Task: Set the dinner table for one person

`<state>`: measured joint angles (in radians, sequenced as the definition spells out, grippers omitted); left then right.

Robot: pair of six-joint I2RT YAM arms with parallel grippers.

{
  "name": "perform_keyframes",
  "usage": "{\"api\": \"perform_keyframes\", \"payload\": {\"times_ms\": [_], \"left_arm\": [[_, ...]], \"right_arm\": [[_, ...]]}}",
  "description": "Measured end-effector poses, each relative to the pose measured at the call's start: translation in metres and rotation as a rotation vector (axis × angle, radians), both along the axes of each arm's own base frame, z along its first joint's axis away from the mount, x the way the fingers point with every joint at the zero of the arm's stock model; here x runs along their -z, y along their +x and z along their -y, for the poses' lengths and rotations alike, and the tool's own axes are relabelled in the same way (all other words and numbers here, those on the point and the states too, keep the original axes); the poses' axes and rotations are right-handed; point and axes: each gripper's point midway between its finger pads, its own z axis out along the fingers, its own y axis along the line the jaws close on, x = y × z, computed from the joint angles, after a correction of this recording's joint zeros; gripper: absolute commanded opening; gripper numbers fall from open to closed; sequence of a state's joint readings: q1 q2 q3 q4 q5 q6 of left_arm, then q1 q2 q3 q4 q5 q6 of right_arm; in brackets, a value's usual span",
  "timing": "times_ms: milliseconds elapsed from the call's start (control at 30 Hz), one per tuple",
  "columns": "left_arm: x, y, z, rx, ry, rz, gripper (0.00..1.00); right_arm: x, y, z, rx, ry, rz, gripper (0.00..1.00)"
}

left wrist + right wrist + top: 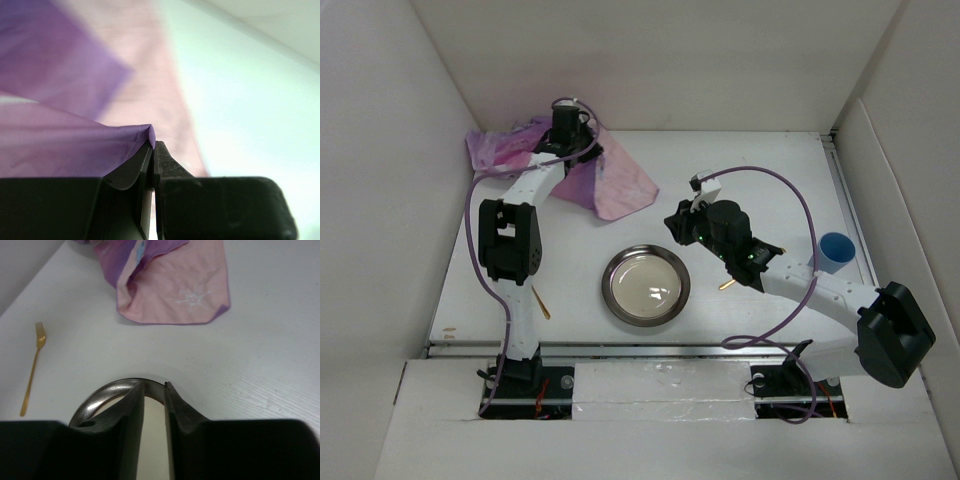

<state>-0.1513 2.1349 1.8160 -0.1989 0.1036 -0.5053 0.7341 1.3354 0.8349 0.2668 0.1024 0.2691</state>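
Left wrist view: my left gripper (153, 146) is clamped on a hem of the mat (70, 145), beyond the plate (645, 285) on the table (760, 160). I'd lift gently and drag it flat. My right gripper (154, 390) hangs beside the plate, narrowly parted, empty.

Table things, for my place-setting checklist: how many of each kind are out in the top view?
Cloth mat: 1
Metal plate: 1
Blue cup: 1
Gold cutlery: 2, a fork and a half-hidden piece
Total: 5
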Motion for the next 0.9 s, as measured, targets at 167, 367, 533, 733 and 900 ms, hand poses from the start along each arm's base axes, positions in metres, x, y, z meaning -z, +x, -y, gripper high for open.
{"api": "perform_keyframes", "payload": {"times_ms": [167, 367, 533, 733, 900], "left_arm": [[-0.096, -0.027, 0.131, 0.196, -0.274, 0.255, 0.11], [-0.121, -0.072, 0.227, 0.388, -0.425, 0.323, 0.56], [-0.064, -0.087, 0.214, 0.341, -0.339, 0.232, 0.65], [-0.033, -0.132, 0.115, 0.087, -0.146, 0.201, 0.54], [-0.076, -0.163, 0.013, -0.191, -0.168, 0.331, 0.59]], "right_arm": [[0.000, 0.010, 0.014, 0.067, -0.014, -0.012, 0.11], [-0.012, 0.017, 0.046, 0.175, -0.009, -0.011, 0.27], [-0.024, 0.023, 0.067, 0.261, 0.036, -0.003, 0.46], [0.008, 0.033, 0.091, 0.349, 0.037, -0.091, 0.52], [0.045, 0.068, 0.105, 0.399, 0.019, -0.196, 0.56]]}}
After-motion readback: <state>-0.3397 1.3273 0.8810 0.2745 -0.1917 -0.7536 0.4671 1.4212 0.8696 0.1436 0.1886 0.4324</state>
